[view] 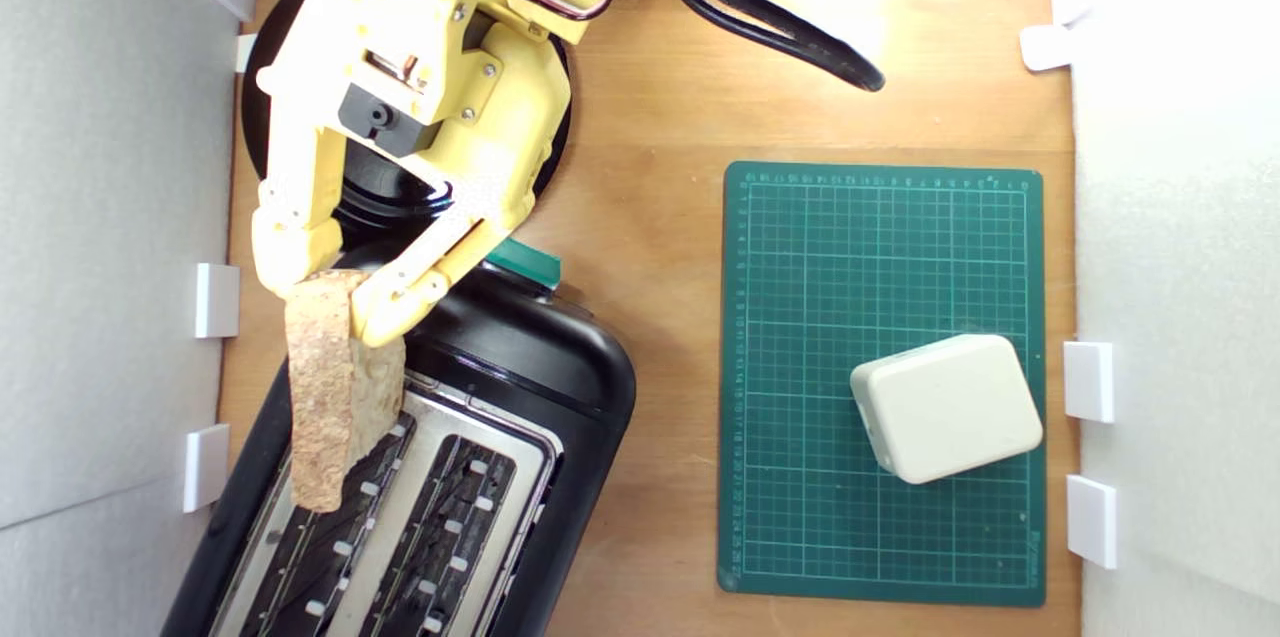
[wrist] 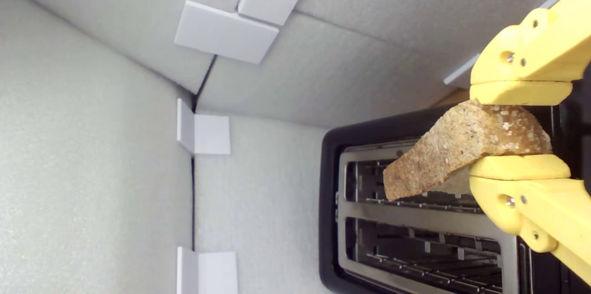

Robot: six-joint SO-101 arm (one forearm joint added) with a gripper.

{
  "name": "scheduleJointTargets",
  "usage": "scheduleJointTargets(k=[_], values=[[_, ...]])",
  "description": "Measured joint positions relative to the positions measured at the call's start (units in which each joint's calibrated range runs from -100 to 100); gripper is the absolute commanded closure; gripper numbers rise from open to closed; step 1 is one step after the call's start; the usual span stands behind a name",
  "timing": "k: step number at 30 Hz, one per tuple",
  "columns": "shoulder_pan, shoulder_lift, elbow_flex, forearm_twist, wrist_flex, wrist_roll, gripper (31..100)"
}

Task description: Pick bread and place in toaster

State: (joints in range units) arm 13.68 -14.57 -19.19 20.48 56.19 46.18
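exterior view: gripper (view: 330, 302) clamped on the bread (view: 330, 397), jaws pinching one end, slice hanging out over the toaster (view: 560, 397) at the exterior view's lower left; bread's free end sits above the slot nearest the exterior view's left, not yet in; black plate (view: 255, 117) mostly hidden under the arm; white box (view: 945, 407) on the green mat (view: 880, 247), well apart; wrist view: gripper (wrist: 517, 130) jaws narrow, pressed on the bread's flat cut faces; toaster (wrist: 332, 201) slots open below, both empty; bread looks light, fairly stiff, crumbly and holey, so likely to shed or crack if squeezed hard; hold by the thick crust end, as now
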Motion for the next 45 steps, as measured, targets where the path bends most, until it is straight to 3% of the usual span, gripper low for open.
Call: scheduleJointTargets(k=[5, 26, 45], values=[[1.6, 0.0, 0.0, 0.0, -0.2, 0.0, 77.9], [1.8, 2.7, -0.1, -0.1, -0.8, 0.0, 77.9], [1.8, 17.4, -2.4, 0.1, -5.3, -1.3, 77.9]])
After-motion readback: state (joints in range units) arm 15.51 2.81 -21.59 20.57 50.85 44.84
